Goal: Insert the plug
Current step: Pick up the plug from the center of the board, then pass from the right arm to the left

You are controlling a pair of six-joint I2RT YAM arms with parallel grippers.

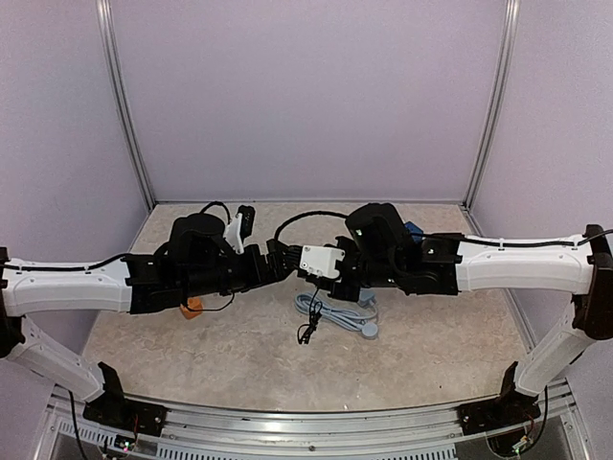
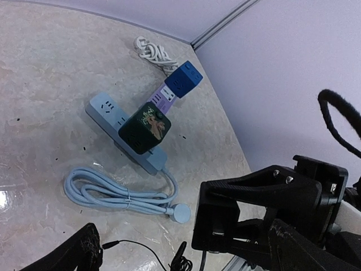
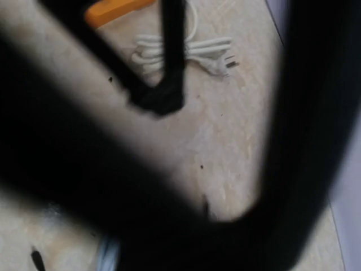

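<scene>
Right wrist view gives you the only look at the plug (image 3: 225,64) I take to be the one meant. It is a pinned end on a coiled white cord (image 3: 186,51), lying loose on the worktop near an orange object (image 3: 113,8), which the top view puts toward the left edge under the left arm. Nothing grips it. Its likely home, the grey power strip (image 2: 104,110), lies on the right half of the worktop. A dark green adapter (image 2: 145,129) sits on it, and a purple piece (image 2: 163,101) and a blue cube (image 2: 183,80) line up just beyond. Sockets show free at its bare end. Your left gripper (image 1: 280,265) is spread wide and empty, hanging mid-worktop nose to nose with the right gripper (image 1: 337,284). The right one's jaws stand partly open, most likely stopped on something between them, though black blur smothers its view. To pick well, separate the arms first and take the plug by its body with the pins clear of the fingers. Square the pins over a bare socket before pressing, and steady the strip with the other arm, since it will probably slide.
</scene>
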